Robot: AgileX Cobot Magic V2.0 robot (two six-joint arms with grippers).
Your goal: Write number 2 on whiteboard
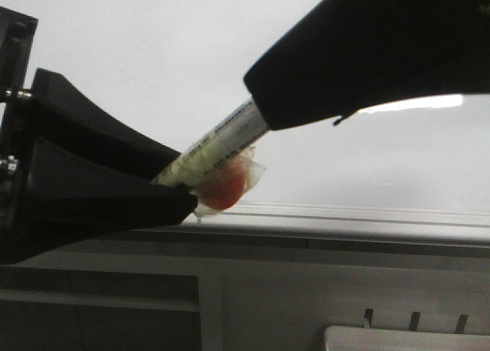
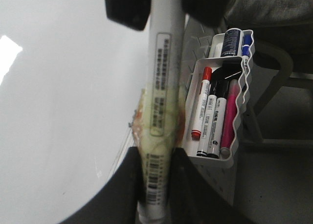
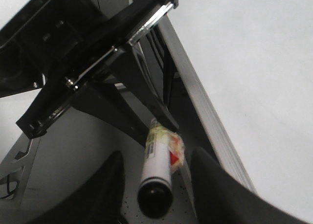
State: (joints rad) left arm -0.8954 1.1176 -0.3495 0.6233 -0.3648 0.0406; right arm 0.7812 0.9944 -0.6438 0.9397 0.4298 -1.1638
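Note:
A white marker with a black cap, wrapped in yellowish tape with a red patch, is clamped in my left gripper, which is shut on its barrel. My right gripper is open. Its fingers stand on either side of the marker's black cap with a gap on each side. In the front view the right gripper covers the cap end. The whiteboard fills the background behind the marker, with its grey rail below. No number 2 shows on the board.
A white wavy-edged organizer beside the board holds red, black and pink markers. Dark cabinet panels lie below the rail. A white object with three dark slots is at the lower right. The left arm's black body sits close by the rail.

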